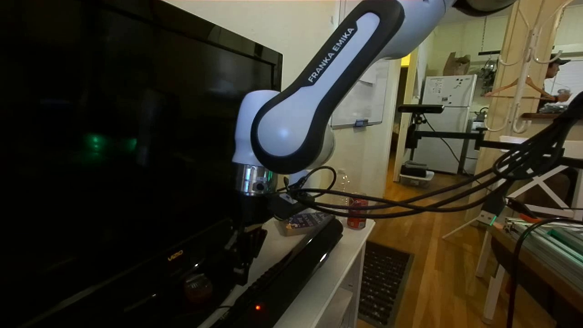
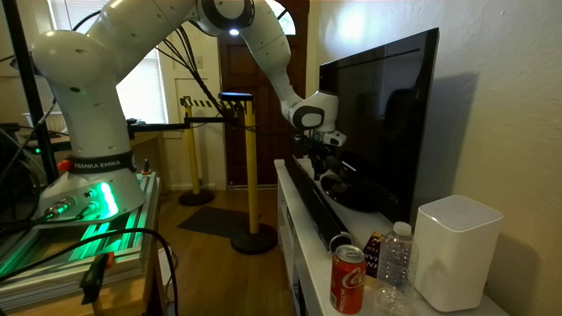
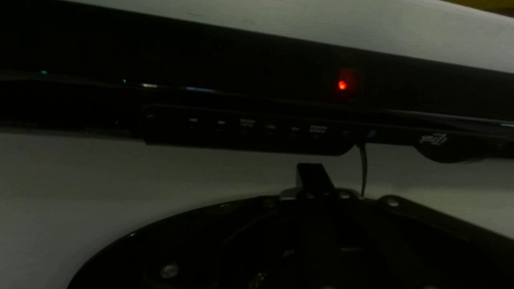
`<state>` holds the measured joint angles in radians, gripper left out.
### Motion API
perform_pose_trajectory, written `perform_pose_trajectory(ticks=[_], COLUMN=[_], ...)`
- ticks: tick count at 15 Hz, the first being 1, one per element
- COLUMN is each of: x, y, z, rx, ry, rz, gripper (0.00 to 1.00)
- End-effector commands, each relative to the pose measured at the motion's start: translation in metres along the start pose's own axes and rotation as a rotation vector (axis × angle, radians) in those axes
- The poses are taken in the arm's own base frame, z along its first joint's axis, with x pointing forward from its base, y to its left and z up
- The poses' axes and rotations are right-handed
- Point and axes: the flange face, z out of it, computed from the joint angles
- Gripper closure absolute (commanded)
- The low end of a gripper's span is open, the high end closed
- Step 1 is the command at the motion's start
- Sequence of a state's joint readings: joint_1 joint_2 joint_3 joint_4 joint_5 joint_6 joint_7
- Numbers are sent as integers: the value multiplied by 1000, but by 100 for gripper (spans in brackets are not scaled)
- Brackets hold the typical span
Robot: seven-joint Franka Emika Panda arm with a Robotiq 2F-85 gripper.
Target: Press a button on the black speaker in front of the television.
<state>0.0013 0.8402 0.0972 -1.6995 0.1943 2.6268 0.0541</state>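
Clearly, your tool [image 3: 310, 170] has its fingertips together, hanging just below and right of centre in the wrist view, with a sliver of white desk [image 3: 120, 172] showing between it and the button strip [image 3: 249, 136]. You see the black speaker [image 3: 221, 56] across the upper half, its red light [image 3: 342, 85] glowing. In an exterior view, the television [image 1: 114, 100] fills the frame's left side.

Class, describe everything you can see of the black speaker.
The black speaker is a long, low, glossy bar, plastic by its look, with a silvery rim at one rounded end. It lies flat on the white stand in front of the television. A red light glows; a labelled strip juts toward the television, its labels too blurred to read. A thin cable meets that side. The jaws are apart from it.
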Motion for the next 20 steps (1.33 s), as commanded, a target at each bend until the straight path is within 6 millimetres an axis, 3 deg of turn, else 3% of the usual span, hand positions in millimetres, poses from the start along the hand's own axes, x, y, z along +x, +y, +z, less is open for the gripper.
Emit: perform_pose_trajectory(ticks=[1,7,8,10,19,20], x=[-5,-9,-12,-19,-66,-71], y=[-11,-23,-27,-35,-79,-82], z=[-19,-41,-49,-68,-161,-169], rx=[-34,-35,-41,-43,-144,-163], ry=[41,38,30,44,76,79], rz=[8,27,39,57,165,181], gripper=[100,100,74,68,4,1])
